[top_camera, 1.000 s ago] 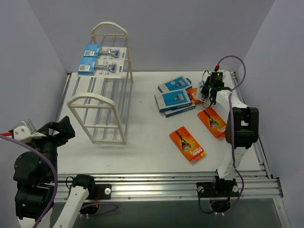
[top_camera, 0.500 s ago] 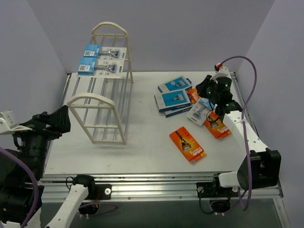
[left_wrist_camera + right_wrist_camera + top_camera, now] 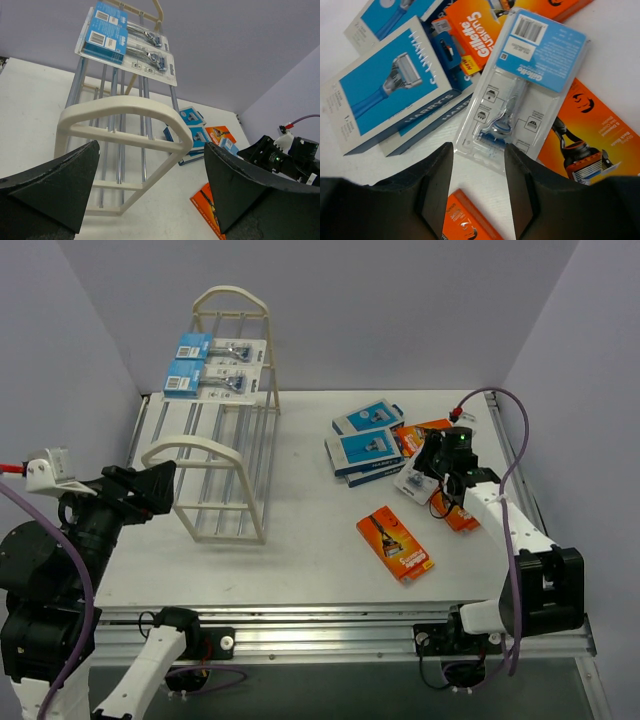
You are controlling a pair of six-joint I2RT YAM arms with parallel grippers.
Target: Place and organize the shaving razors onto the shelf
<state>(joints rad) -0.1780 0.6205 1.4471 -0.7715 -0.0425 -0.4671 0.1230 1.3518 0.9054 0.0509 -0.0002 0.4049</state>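
1. Shaving razors (image 3: 372, 448) in retail packs are clustered on the bench (image 3: 300, 510) around the right hand (image 3: 479, 160).
2. A white blister card (image 3: 520, 95) with a blue header printed "Gillette" lies just ahead of that hand. Its near end is at the gap between the fingers (image 3: 432, 185).
3. The right hand's fingers are parted and nothing is pinched between them. The card is propped on the packs beneath it.
4. To the left of the fingers, two blue-and-white boxes (image 3: 385, 95) lettered "HARRY'S" are stacked. Beyond the fingertips, an orange box (image 3: 480, 35) reads "Gillette FUSION5".
5. To the right of the fingers, a second orange box (image 3: 585, 145) is partly covered by the card; its small print cannot be read.
6. A lone orange box (image 3: 395, 545) lies apart on the bench, back toward the right wrist.
7. The left hand (image 3: 150, 147) is spread wide and holds nothing. The shelf (image 3: 125, 105) stands straight ahead of it, arched end frame nearest.
8. Two shelved cards (image 3: 125, 42) with blue headers lie side by side on the top tier, at the end far from the left hand. Their print is too small to read.
9. Half a second earlier, the blister card already lay on the packs. It had already been released, and the right arm has since been moved.
10. The left hand has been brought nearer the shelf. The shelf, its two cards and the lone orange box have not been moved.
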